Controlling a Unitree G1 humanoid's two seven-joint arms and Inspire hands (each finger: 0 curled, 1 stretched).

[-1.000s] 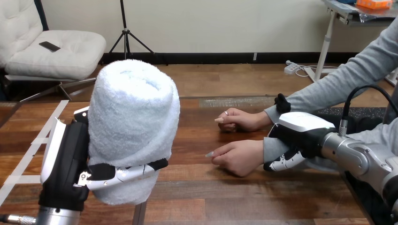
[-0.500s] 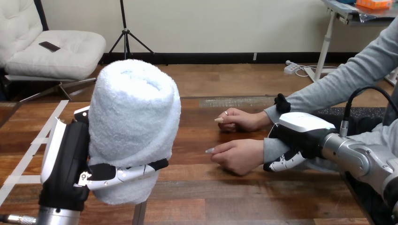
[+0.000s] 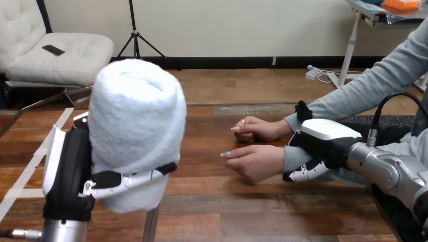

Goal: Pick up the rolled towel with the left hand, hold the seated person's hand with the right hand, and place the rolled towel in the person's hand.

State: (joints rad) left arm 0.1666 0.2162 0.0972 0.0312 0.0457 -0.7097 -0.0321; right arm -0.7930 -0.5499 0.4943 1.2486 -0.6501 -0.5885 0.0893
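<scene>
My left hand (image 3: 68, 174) is at the lower left, raised close before the camera and shut on the rolled white towel (image 3: 134, 128), which stands upright in it. A finger crosses the towel's lower front. At the right my right hand (image 3: 323, 143) lies over the grey-sleeved wrist of the person's nearer hand (image 3: 255, 161), with its fingers (image 3: 303, 174) curled under the sleeve. That hand hovers palm down just above the table, its fingers pointing left. The person's farther hand (image 3: 257, 128) rests on the table behind it.
The wooden table (image 3: 222, 212) runs across the view, with strips of white tape (image 3: 30, 166) near its left edge. The person's grey-sleeved arms (image 3: 373, 83) come in from the right. Bare tabletop lies between the towel and the person's hands.
The towel in my left hand has shifted a little left and up. The person's nearer hand, with my right hand on its wrist, has risen slightly.
</scene>
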